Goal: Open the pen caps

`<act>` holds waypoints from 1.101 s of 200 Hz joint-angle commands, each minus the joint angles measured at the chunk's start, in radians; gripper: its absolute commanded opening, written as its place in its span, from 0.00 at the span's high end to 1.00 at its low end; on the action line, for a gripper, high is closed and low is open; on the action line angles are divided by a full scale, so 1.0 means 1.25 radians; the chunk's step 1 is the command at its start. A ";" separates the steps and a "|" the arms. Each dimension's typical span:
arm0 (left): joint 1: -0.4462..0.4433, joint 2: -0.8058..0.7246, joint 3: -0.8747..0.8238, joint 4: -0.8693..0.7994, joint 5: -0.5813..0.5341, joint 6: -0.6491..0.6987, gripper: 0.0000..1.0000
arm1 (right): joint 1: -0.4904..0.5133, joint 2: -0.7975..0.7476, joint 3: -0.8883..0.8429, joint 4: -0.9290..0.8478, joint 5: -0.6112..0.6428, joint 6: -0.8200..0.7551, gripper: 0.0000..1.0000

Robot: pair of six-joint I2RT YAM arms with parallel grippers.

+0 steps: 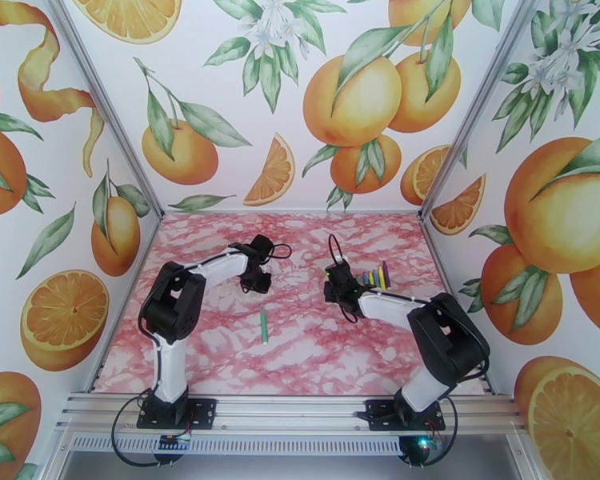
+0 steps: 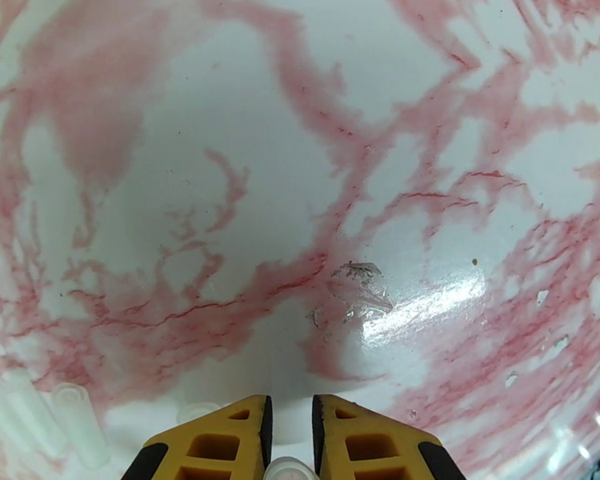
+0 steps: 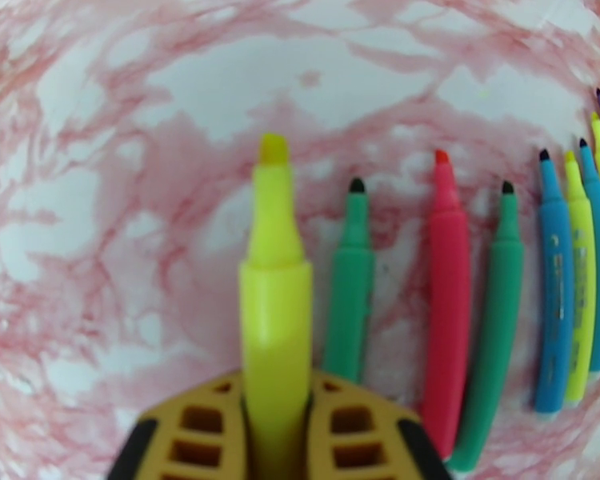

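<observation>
My left gripper [image 2: 290,403] hangs low over the marbled table, its jaws close together around a clear pen cap [image 2: 290,470]. Several more clear pen caps [image 2: 74,410] lie at its lower left. My right gripper [image 3: 276,387] is shut on a yellow marker [image 3: 274,266], whose bare tip points away from the camera. Beside it lies a row of uncapped markers: green [image 3: 350,282], red [image 3: 446,298], green [image 3: 496,330], then blue [image 3: 553,282], yellow and purple ones. From above, the left gripper [image 1: 256,285] and right gripper [image 1: 333,291] face each other mid-table. The marker row [image 1: 375,276] sits just right of the right gripper.
A single green pen [image 1: 263,326] lies alone on the table between the two arms, nearer the front. Orange-patterned walls close in the table [image 1: 220,354] on the left, back and right. An aluminium rail runs along the front edge.
</observation>
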 commanded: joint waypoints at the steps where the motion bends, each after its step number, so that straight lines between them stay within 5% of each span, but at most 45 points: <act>1: -0.004 0.015 0.025 -0.015 -0.014 0.012 0.78 | -0.005 0.016 0.021 -0.019 0.026 0.008 0.82; 220: -0.004 -0.034 0.018 -0.015 0.001 0.018 0.74 | -0.005 0.010 0.014 -0.033 0.025 0.003 0.72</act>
